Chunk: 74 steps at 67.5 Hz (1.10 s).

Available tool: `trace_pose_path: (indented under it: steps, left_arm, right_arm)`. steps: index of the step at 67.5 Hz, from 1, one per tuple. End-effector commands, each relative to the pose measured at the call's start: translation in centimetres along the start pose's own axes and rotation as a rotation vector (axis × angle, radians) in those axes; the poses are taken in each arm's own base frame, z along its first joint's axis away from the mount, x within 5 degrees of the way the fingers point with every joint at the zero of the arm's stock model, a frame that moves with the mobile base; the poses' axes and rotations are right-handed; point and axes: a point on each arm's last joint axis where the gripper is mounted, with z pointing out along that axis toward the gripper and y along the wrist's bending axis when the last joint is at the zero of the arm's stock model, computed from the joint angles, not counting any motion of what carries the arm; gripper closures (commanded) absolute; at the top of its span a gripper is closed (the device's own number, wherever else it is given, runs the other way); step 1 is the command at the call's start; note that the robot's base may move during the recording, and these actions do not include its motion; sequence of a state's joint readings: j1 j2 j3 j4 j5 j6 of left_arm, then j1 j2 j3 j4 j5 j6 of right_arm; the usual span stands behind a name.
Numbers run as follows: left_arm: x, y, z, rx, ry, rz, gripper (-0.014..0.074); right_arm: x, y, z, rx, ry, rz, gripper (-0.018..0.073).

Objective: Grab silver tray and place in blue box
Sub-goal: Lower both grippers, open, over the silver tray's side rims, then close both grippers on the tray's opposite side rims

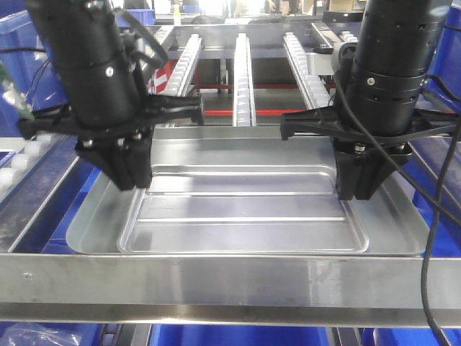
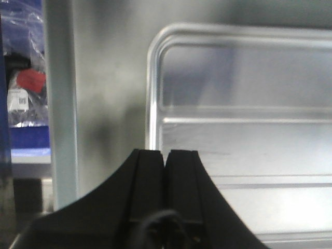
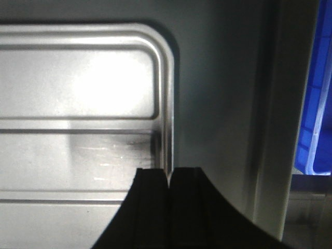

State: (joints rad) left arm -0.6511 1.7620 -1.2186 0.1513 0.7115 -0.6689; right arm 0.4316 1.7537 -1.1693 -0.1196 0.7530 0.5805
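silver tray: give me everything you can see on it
The silver tray is shallow, shiny metal, rectangular with rounded corners, a low rim and two raised lengthwise ribs. It lies flat inside a larger silver pan. The left claw is just above its left rim, the right claw its right rim, both shut.

No text that can be read, red-and-white sign at far left, its marks not made out, small white label on a bagged item at left, too blurred to be read
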Motion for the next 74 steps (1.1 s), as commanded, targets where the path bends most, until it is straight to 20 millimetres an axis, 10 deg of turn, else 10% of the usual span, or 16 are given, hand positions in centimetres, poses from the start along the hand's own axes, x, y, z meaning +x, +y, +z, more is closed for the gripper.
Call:
trace_pose_path:
  steps: [1,74]
  left_arm:
    - [-0.49,-0.40,-1.70,0.053,-0.070,-0.017,0.0688]
    - [-0.23,-0.29,-1.49,0.042,-0.059,-0.010,0.0688]
  right_arm:
    - [-0.81,0.27,-2.07,-0.033,-0.069,-0.003,0.0503]
    - [-0.43,0.92,-2.13,-0.039,-0.069,-0.026,0.0489]
